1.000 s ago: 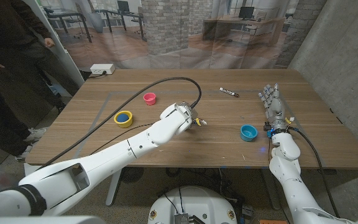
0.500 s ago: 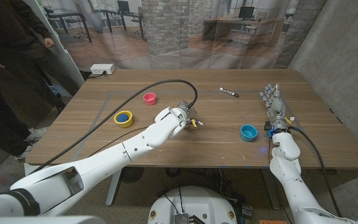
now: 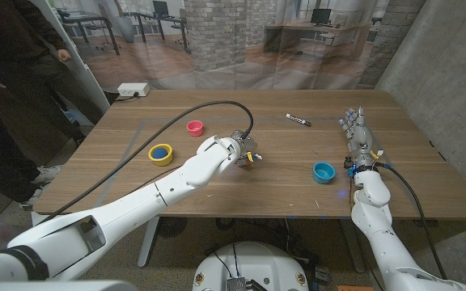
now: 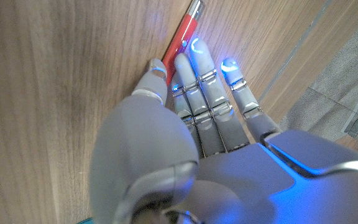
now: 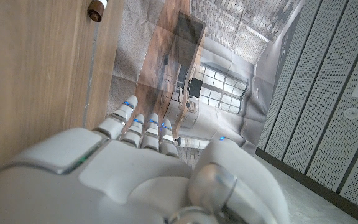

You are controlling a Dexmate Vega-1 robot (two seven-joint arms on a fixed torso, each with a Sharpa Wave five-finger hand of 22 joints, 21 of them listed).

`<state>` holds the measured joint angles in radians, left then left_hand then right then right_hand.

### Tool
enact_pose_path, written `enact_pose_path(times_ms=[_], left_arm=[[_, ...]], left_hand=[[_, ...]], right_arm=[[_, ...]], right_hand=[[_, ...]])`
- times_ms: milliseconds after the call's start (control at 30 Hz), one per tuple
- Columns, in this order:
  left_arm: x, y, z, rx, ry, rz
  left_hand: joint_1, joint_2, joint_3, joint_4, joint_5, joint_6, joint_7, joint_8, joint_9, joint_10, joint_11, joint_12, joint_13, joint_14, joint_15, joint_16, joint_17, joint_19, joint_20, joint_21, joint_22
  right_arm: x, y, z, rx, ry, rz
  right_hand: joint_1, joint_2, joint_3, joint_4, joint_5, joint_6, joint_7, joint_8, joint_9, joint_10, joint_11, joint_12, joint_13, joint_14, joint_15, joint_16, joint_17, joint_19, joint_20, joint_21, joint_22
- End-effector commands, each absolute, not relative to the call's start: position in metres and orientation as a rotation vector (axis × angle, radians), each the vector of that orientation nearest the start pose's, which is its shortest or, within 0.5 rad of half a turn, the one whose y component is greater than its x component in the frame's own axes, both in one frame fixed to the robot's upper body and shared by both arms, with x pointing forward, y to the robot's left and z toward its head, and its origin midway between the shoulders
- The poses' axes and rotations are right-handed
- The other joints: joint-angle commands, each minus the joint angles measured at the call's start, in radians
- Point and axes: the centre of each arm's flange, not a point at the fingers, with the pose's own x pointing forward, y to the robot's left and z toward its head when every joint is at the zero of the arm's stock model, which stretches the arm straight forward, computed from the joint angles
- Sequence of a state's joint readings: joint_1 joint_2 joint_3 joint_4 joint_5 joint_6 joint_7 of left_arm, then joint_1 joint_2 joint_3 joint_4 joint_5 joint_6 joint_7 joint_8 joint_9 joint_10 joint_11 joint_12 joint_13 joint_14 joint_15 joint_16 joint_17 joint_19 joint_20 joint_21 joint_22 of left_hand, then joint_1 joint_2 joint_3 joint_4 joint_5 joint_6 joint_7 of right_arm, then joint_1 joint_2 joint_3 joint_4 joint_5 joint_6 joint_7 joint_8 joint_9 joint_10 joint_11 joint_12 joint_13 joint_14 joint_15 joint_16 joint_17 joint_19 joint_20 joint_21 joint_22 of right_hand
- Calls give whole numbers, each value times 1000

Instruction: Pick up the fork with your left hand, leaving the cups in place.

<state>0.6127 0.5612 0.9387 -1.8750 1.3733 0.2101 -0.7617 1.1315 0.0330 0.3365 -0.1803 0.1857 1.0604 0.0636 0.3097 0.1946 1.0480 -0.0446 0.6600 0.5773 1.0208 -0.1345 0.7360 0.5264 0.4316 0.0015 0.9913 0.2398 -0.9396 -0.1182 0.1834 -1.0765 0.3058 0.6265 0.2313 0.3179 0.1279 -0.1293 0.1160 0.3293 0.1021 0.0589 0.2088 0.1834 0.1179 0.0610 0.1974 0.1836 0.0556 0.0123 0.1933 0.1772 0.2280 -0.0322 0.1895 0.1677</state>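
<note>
Around the blue cup point(image 3: 324, 171), I counted three cups with the yellow cup point(image 3: 161, 153) and pink cup point(image 3: 194, 127), one fork point(image 4: 185, 32), one marker point(image 3: 298, 120).

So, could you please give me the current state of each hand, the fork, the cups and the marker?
left hand: over the fork, fingers touching it
fork: red-handled, flat on the table, not lifted
right hand: open, idle
yellow cup: upright
pink cup: upright
blue cup: upright
marker: lying flat
</note>
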Motion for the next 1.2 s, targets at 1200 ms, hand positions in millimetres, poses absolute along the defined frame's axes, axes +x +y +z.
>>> enact_pose_path(times_ms=[1200], left_arm=[[535, 46, 23, 2090, -555, -116]], left_hand=[[99, 78, 24, 19, 4, 23, 33, 68, 74, 61, -58, 4, 54, 31, -83, -8, 36, -19, -10, 49, 3]], right_arm=[[620, -363, -83, 106, -823, -73]], right_hand=[[13, -2, -6, -5, 8, 2, -3, -6, 2, 6, -5, -2, 4, 6, -1, -3, 3, -7, -12, 0, 2]])
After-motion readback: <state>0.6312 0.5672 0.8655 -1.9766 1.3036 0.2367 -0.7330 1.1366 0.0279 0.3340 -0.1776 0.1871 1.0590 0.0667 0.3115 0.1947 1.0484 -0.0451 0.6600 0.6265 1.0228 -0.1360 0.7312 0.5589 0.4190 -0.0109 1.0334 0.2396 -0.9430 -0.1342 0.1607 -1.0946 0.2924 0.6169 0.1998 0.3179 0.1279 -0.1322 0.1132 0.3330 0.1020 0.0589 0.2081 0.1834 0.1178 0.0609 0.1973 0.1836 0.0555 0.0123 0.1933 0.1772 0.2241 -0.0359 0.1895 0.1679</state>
